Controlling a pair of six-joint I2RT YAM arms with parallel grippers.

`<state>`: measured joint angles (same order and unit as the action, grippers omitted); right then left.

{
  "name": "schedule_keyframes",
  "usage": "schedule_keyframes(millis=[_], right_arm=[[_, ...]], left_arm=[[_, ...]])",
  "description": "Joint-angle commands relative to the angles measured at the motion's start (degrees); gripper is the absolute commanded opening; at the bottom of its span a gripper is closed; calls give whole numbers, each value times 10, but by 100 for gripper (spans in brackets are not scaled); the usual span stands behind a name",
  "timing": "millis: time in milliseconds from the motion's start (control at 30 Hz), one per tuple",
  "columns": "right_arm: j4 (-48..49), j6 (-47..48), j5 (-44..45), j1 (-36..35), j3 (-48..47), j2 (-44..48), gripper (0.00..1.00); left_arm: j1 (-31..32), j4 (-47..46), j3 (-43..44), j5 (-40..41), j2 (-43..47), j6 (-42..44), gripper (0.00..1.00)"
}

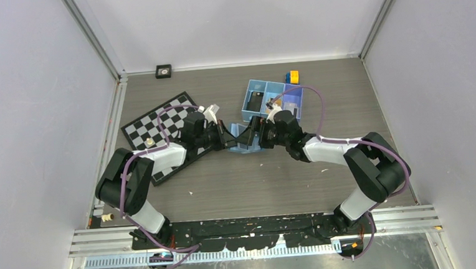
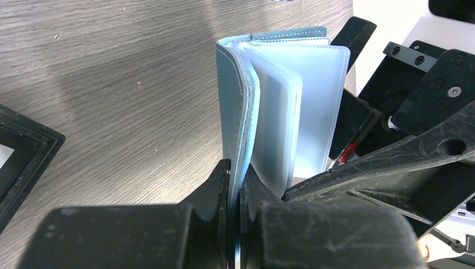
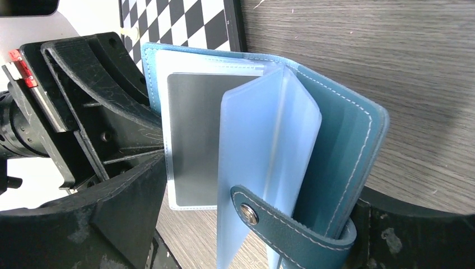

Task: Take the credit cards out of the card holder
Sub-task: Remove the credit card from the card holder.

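The light-blue card holder (image 1: 242,140) stands open between my two grippers, its clear pockets fanned out. My left gripper (image 2: 235,188) is shut on one cover of the card holder (image 2: 269,101) near the bottom edge. My right gripper (image 3: 260,185) is open, its fingers (image 3: 123,218) on either side of the holder (image 3: 341,145). The far finger lies close against the back cover by the snap strap (image 3: 280,218). A silvery grey card (image 3: 190,140) sits in a clear pocket. I cannot see the orange-tan or black cards. Both grippers meet mid-table: left (image 1: 226,139), right (image 1: 255,133).
A blue three-compartment tray (image 1: 270,90) stands just behind the grippers, with a dark item in its left compartment. A chessboard (image 1: 160,123) lies at the left under the left arm, with a small pale piece (image 1: 150,142) on it. A yellow-and-blue object (image 1: 292,76) lies behind the tray.
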<state>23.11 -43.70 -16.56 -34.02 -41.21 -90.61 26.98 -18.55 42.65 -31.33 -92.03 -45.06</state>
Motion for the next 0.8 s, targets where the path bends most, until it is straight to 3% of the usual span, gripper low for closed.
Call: schedule_keyframes(millis=[0, 433, 767], right_arm=[[42, 3, -6, 3, 10, 31, 94], [66, 11, -35, 2, 18, 35, 94], [18, 31, -28, -10, -12, 18, 94]], left_arm=[[-2, -33, 1, -15, -3, -5, 0], [-2, -32, 2, -15, -3, -5, 0], [-1, -25, 3, -11, -2, -1, 0]])
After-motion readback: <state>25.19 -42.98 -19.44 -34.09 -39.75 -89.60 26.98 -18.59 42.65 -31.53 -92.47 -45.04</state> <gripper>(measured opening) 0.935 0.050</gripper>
